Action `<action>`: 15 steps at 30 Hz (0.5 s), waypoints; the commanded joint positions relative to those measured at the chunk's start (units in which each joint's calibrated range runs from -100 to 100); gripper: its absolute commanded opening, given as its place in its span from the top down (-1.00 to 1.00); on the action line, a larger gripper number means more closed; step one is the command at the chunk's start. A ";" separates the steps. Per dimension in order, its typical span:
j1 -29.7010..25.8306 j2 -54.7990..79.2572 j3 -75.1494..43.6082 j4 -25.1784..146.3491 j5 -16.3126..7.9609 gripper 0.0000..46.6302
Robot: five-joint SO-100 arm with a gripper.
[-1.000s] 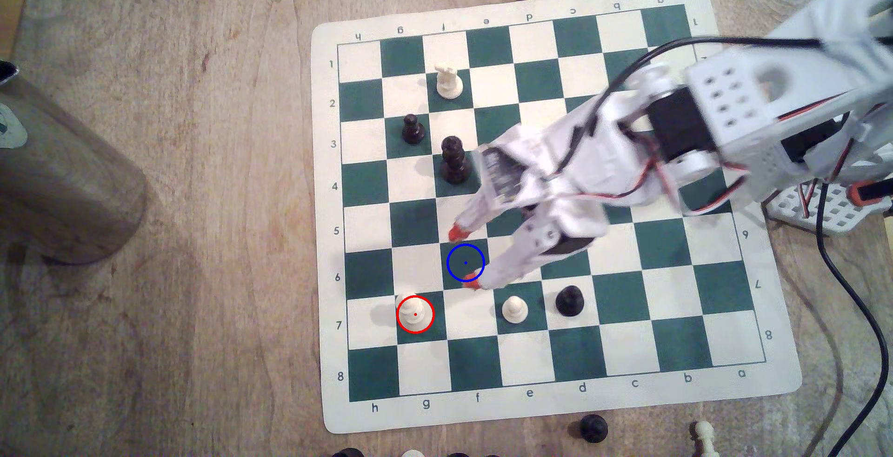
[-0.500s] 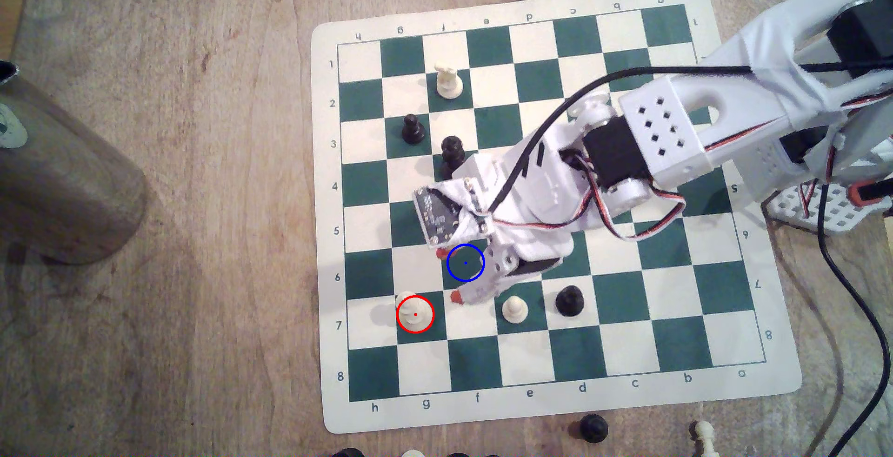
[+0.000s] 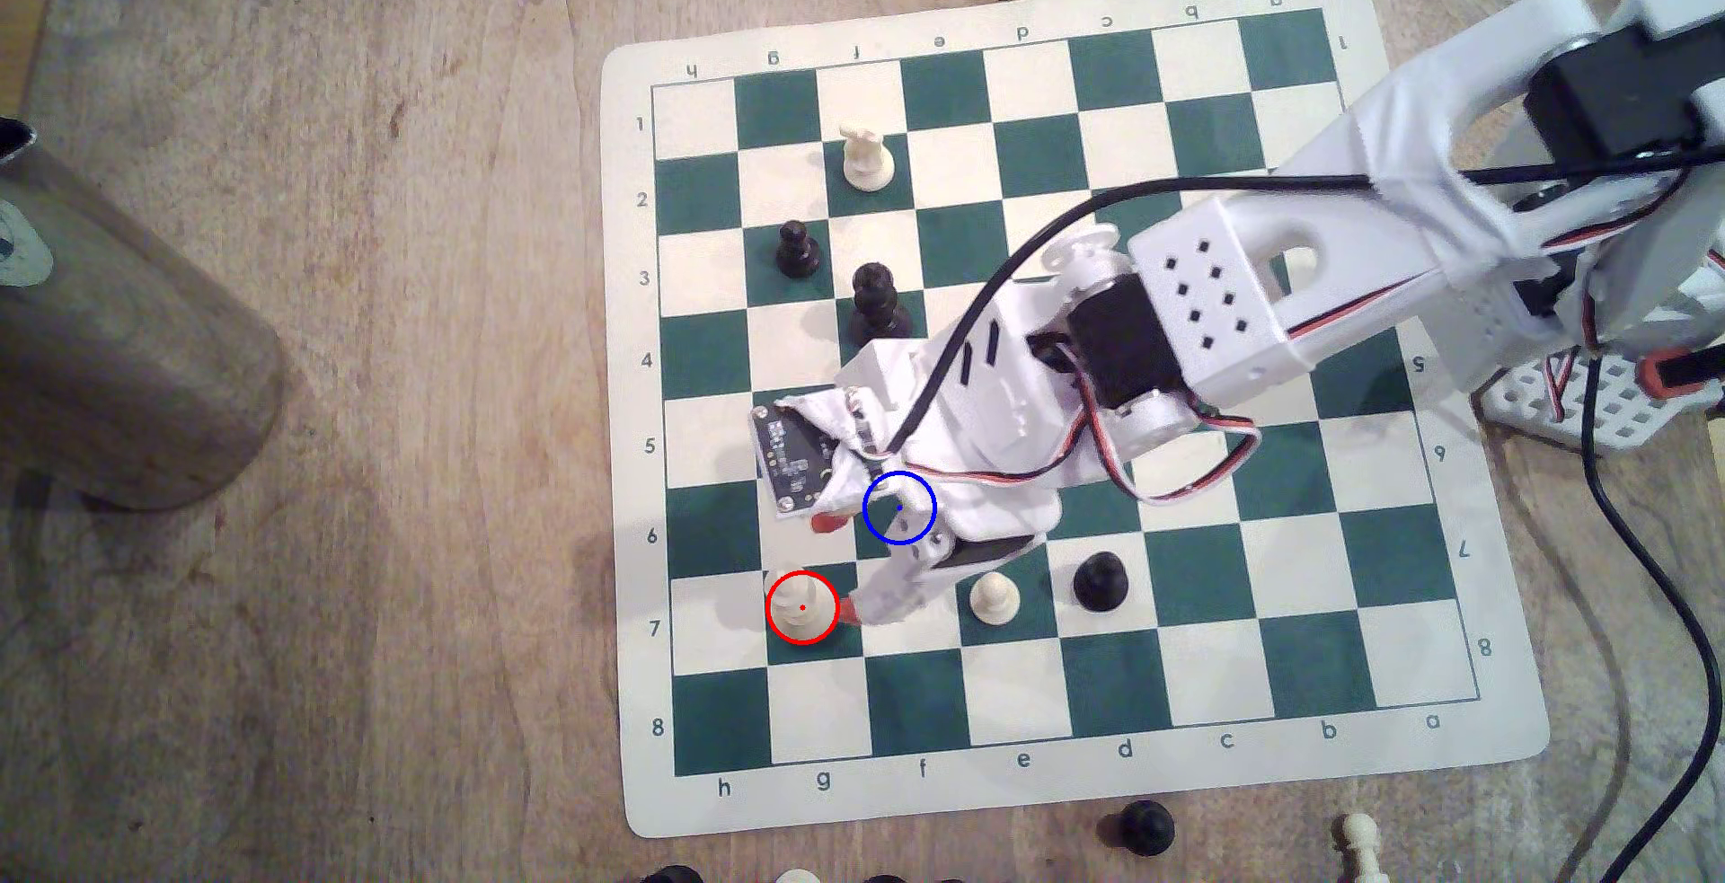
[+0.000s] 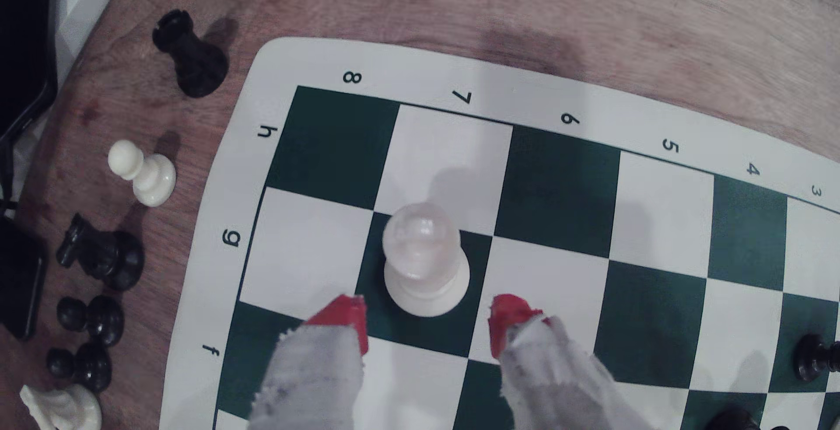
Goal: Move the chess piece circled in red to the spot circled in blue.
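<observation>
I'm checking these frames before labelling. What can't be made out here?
- Blue-circled spot: exterior view, mostly covered by the tool.
- Red-circled piece: wrist view, top blurred, type unclear.
- Tall black piece: exterior view, base hidden behind the arm.
- Top-edge pieces: exterior view, cut off.

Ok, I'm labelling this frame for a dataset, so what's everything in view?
Chess mat: one, green and cream, on the table.
Chess piece circled in red: one, cream, g7.
Spot circled in blue: one, dark green, f6, partly under the gripper.
Cream pawn: one, e7.
Cream notched piece: one, f2.
Black pieces: three, on g3, f4, d7.
Spare pieces: several, cream and black, off the mat's edges.
Metal cylinder: one, grey, exterior view's left.
Table: one, brown wood.
Cable: one, black, exterior view's right.
Gripper: one, white with red tips, open, flanking the red-circled piece.
</observation>
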 commanded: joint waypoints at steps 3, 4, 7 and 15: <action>0.11 0.64 -7.21 -2.70 -0.15 0.39; 0.03 0.90 -7.39 -2.86 -0.15 0.39; -0.13 1.32 -7.66 -3.27 -0.20 0.39; -0.75 3.53 -9.20 -4.83 -0.73 0.39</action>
